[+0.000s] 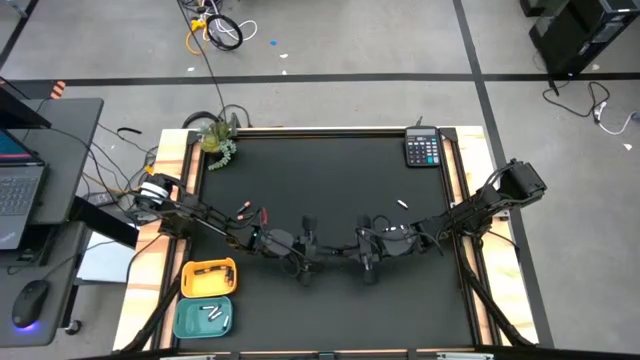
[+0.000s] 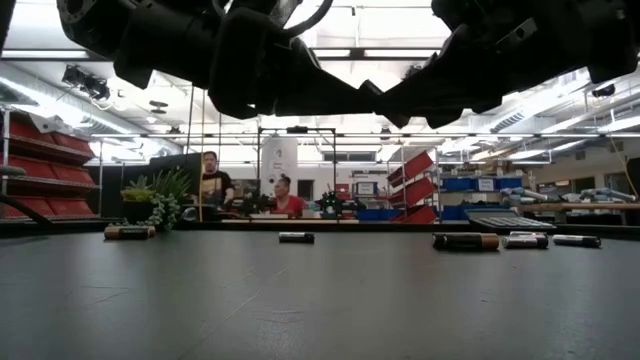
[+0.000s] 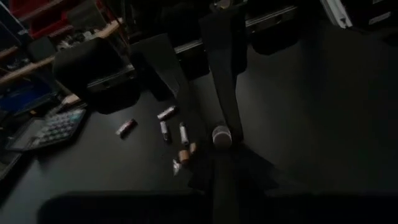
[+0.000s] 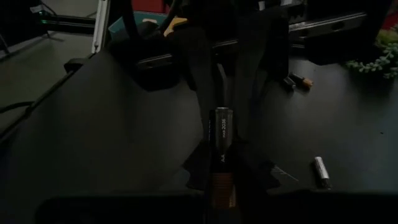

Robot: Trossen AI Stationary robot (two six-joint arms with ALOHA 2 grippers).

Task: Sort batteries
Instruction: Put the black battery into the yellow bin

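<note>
While each end effector grips a battery, the teal tray holds two white batteries.

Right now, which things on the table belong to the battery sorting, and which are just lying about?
Job: silver-ended battery in left claw; dark battery in right claw; loose batteries; yellow tray; teal tray.
Lying about: calculator; plant.
</note>
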